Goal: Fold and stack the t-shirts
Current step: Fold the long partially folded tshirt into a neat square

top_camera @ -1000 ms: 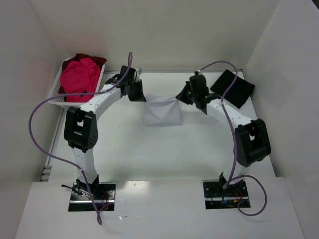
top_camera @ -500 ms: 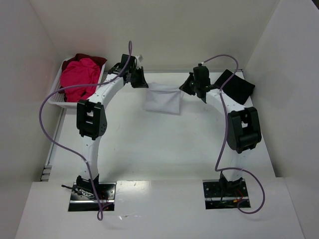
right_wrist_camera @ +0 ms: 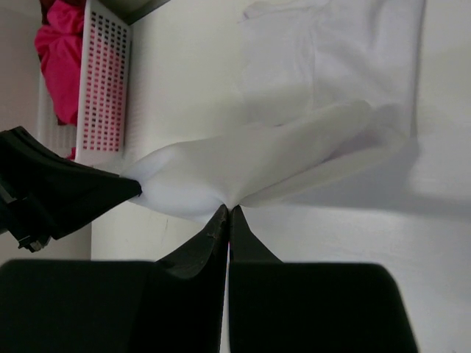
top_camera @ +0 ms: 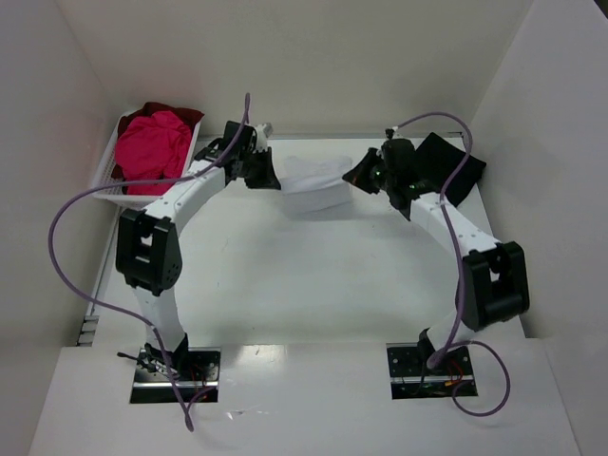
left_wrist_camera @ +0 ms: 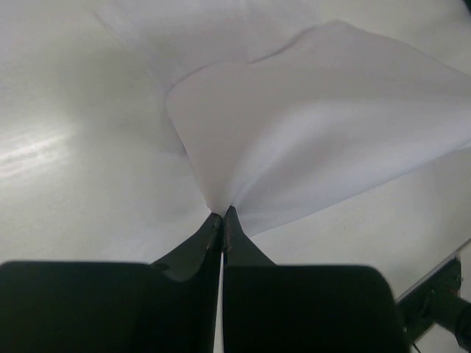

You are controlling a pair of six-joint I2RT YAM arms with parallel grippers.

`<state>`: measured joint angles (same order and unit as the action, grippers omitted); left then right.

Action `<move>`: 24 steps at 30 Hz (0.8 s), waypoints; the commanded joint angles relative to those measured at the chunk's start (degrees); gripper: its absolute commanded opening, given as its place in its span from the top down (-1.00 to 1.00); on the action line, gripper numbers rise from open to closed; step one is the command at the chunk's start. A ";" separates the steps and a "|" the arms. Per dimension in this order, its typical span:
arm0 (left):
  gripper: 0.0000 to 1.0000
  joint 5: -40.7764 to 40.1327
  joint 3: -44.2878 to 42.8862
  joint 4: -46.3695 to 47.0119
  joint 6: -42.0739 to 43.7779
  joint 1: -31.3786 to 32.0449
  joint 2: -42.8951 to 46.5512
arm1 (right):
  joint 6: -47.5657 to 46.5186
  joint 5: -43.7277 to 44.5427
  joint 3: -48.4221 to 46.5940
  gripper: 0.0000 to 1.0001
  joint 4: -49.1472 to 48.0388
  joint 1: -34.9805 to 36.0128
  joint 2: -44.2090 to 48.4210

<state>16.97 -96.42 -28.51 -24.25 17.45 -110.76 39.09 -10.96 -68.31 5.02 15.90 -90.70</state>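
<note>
In the last second both arms had risen a little, taking the white shirt's [top_camera: 318, 185] held edge with them. What had been a flat panel now sagged between the claws, above the part lying on the bench [top_camera: 313, 285]. The left claw [left_wrist_camera: 222, 213] was pressed together on one corner and the right claw [right_wrist_camera: 227, 212] pinched the other. It looked like a fold half made, with nothing stacked yet. The black shirt [top_camera: 446, 166] lay flat at far right. The pink shirt [top_camera: 152, 147] and red shirt [top_camera: 176, 112] sat heaped in the basket [top_camera: 109, 176]. I could read no brand, label or writing anywhere.
</note>
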 commanded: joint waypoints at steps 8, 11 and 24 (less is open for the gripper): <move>1.00 -1.94 21.00 3.46 -1.32 4.25 22.58 | 4.14 5.33 20.31 1.00 -3.96 8.26 19.58; 1.00 -3.09 25.22 3.46 -2.64 6.89 27.50 | 4.77 7.79 23.40 1.00 -1.43 10.55 25.82; 1.00 -10.99 27.44 -2.60 -6.78 12.25 43.36 | 8.11 12.80 27.09 1.00 8.26 14.33 42.53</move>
<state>9.78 -66.28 -29.65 -30.50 29.85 -66.48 46.22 -1.96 -41.91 11.27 30.00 -48.23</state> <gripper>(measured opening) 0.009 0.006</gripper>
